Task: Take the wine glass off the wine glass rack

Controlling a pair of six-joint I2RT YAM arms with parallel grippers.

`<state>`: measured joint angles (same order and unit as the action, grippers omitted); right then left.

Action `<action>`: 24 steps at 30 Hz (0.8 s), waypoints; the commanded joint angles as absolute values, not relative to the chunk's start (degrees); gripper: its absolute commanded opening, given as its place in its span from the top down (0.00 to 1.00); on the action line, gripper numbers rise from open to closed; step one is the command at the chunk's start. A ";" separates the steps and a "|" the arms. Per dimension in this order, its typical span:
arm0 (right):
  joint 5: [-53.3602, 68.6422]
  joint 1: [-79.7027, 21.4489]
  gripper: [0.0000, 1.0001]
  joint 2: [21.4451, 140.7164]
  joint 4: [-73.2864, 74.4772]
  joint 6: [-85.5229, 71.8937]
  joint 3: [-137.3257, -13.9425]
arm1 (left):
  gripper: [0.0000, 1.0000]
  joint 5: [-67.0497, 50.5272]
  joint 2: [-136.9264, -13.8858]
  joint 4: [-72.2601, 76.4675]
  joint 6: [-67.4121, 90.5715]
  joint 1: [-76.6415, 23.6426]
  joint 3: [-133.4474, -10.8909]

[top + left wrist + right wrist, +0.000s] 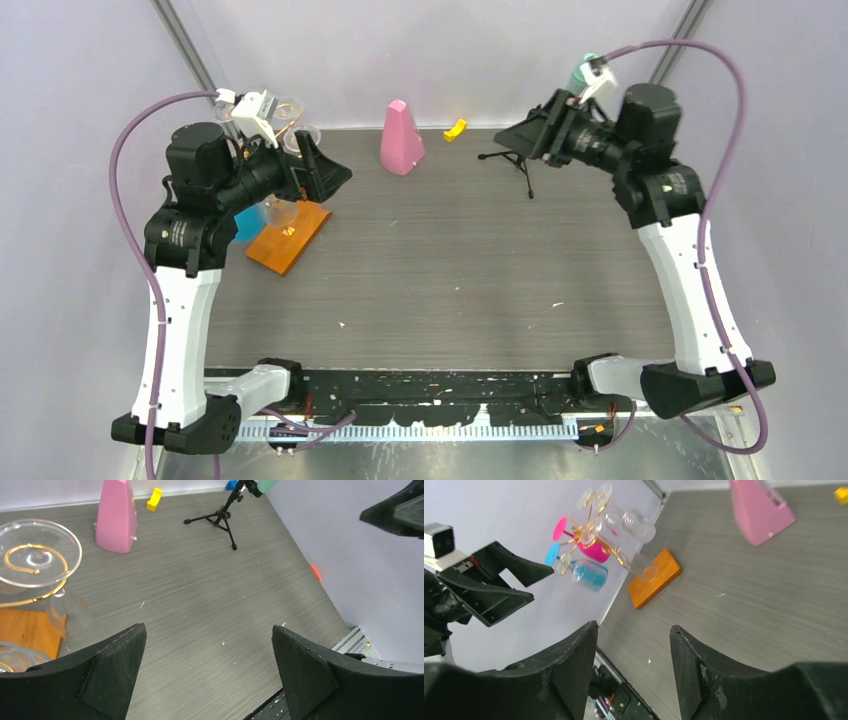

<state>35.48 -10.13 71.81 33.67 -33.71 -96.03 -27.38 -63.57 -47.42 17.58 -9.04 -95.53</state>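
Quick status from my end. The wine glass rack (586, 530) sits at the far-left corner of the table (450, 270), so this is a left-arm job. The left gripper (207, 630) is right next to the rack, and the right gripper (633, 627) is well away on the far right, by the little black tripod (515, 160). Both are spread open with nothing between the fingers.

The thing that matters is that the glasses hang upside down. The closest clear wine glass (40, 555) has its foot caught in a gold spiral up top, with the stem and bowl hanging below, so its long axis is roughly vertical. From the left wrist cam it's off to the gripper's left and a bit ahead, not between the fingers at all. My read is that I need to swing left before I can close on anything, then slide the foot out sideways along the wire instead of pulling down.

The views differ a lot:
- **Left wrist cam:** shows that one foot in its spiral nicely, but cuts off most of the rack.
- **Right wrist cam:** looks across the table and shows the whole rack, with a blue glass (589, 575), a pink glass (596, 551) and a couple of clear ones over the wooden base (655, 577).
- **Top cam:** the left arm hides most of the rack, so I can't judge the gap from there.

The pink metronome (402, 138) is well out of the way.
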 commanded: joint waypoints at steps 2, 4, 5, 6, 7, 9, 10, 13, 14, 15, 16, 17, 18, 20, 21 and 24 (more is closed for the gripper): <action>27.55 -19.84 0.39 73.78 23.18 -42.00 -90.81 | 0.00 -25.97 -60.48 -45.68 17.18 -8.88 -93.76; 24.60 -22.44 0.39 74.54 16.73 -47.27 -87.69 | 0.00 -25.78 -59.94 -45.99 16.91 -8.88 -93.52; 22.43 -23.89 0.39 75.41 14.65 -49.12 -86.83 | 0.00 -25.45 -59.60 -46.28 16.88 -8.88 -93.52; 21.32 -24.47 0.39 76.03 10.72 -53.22 -85.52 | 0.00 -25.29 -59.34 -46.50 16.77 -8.88 -93.66; 19.55 -25.54 0.38 77.34 8.87 -55.00 -84.86 | 0.00 -25.18 -59.03 -46.76 16.45 -8.89 -93.87; 18.51 -27.29 0.31 80.58 3.72 -60.71 -85.17 | 0.00 -24.35 -58.01 -47.08 15.59 -8.88 -94.66; 17.79 -27.88 0.27 81.95 1.41 -61.69 -86.42 | 0.00 -22.93 -57.30 -47.25 15.27 -8.90 -95.23; 15.16 -31.13 0.24 89.40 1.15 -65.56 -91.16 | 0.00 -15.84 -56.17 -47.77 15.12 -8.88 -97.15; 14.03 -31.78 0.23 90.80 1.28 -66.18 -93.74 | 0.00 -13.03 -55.88 -48.10 15.19 -8.88 -97.58; 13.52 -32.99 0.23 93.63 1.44 -67.21 -95.08 | 0.00 -10.24 -55.53 -48.16 15.47 -8.88 -97.86; 12.72 -34.22 0.23 95.07 1.47 -67.53 -97.75 | 0.00 -7.76 -54.98 -48.10 15.81 -8.88 -97.80; 12.42 -34.82 0.23 97.64 1.88 -67.79 -99.06 | 0.00 -4.98 -54.42 -47.79 16.12 -8.88 -97.52; 11.83 -35.82 0.22 99.09 2.30 -67.87 -102.04 | 0.00 -3.73 -53.69 -47.28 16.24 -8.88 -97.03; 11.99 -37.11 0.22 104.26 2.70 -67.96 -106.41 | 0.00 -2.44 -52.47 -46.62 15.97 -8.88 -96.12; 12.10 -37.49 0.22 105.48 3.16 -67.73 -109.37 | 0.00 -1.93 -51.71 -46.32 15.87 -8.88 -95.50; 11.65 -39.27 0.25 111.01 5.49 -66.42 -115.51 | 0.00 -0.53 -49.26 -43.71 16.01 -8.88 -92.06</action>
<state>13.98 -37.41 107.63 6.57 -66.24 -106.76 -5.82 -52.05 -47.90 16.25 -9.04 -95.04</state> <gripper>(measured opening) 0.763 0.994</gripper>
